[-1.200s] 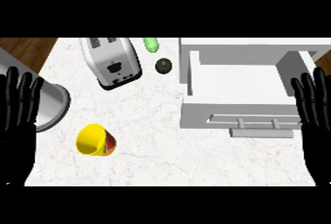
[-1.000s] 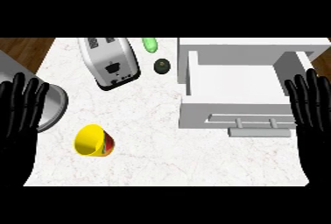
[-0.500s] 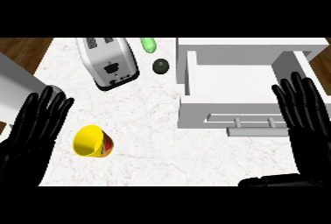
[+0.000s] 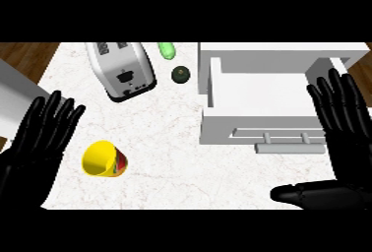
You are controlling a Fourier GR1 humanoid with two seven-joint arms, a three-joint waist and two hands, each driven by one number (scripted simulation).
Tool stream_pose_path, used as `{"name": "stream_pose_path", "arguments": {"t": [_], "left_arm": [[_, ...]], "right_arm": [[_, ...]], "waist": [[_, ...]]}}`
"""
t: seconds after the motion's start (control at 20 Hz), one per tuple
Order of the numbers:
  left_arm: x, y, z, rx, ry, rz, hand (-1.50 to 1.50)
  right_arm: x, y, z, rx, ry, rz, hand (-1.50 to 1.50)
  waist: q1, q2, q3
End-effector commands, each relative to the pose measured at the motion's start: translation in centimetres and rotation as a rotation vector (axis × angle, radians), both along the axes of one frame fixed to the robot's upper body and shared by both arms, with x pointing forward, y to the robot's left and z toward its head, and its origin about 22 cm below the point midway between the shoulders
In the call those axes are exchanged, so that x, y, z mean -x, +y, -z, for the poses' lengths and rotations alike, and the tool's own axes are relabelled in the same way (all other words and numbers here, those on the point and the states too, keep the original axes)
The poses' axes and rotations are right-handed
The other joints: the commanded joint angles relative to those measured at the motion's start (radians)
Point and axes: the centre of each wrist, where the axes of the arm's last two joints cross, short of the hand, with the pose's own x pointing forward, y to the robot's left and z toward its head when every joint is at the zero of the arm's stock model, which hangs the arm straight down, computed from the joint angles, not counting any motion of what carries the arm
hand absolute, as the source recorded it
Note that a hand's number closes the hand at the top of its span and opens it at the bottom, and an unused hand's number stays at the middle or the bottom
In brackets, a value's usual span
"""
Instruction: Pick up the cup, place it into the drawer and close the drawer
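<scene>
**Cup nearest the left hand**

Yellow cup [image 4: 102,158] standing upright on the worktop [image 4: 167,147], left of the open drawer [image 4: 265,106]. Just beside left hand [image 4: 36,140], fingers straight, holding nothing. Right hand [image 4: 341,123] also flat and empty, over the drawer's right edge.

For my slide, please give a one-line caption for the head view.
Both open hands, left and right, flank the counter; yellow cup stands left of the open drawer.

Counter items around the toaster [image 4: 122,71]
Dark avocado [image 4: 180,74] is lying just right of the toaster; green item [image 4: 168,49] is sitting beyond it, toward the counter's far edge.
</scene>
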Motion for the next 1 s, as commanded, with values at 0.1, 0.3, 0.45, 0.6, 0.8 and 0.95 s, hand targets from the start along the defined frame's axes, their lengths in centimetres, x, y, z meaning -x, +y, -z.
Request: {"name": "stream_pose_path", "arguments": {"t": [0.1, 0.3, 0.45, 0.6, 0.8, 0.95], "left_arm": [[-1.5, 1.1, 1.9, -0.012, 0.041, -0.009, -1.50], [0.2, -0.2, 3.1, -0.026, 0.036, -0.020, -1.50], [-1.8, 1.6, 3.0, -0.027, 0.087, -0.062, -1.50], [-0.7, 0.5, 4.8, -0.054, 0.090, -0.066, -1.50], [0.3, 1.3, 6.3, -0.068, 0.147, -0.094, -1.50], [0.2, 3.5, 8.2, -0.053, 0.161, -0.103, -1.50]], "right_arm": [[0.0, 1.1, -0.1, -0.012, -0.013, -0.004, -1.50], [-1.0, 1.0, 2.5, 0.003, -0.026, 0.001, -1.50], [-0.2, -0.6, 1.0, 0.010, -0.010, -0.004, -1.50], [-1.2, 0.4, -0.9, -0.015, 0.001, 0.002, -1.50], [-0.3, 0.1, -0.5, 0.007, -0.006, -0.004, -1.50], [-0.8, -0.6, 0.0, -0.004, -0.026, 0.009, -1.50]], "waist": [[-0.001, 0.000, 0.000], [0.002, 0.000, 0.000], [-0.002, 0.001, 0.000], [0.001, 0.000, 0.000], [0.000, 0.000, 0.000], [-0.001, 0.001, 0.000]]}}
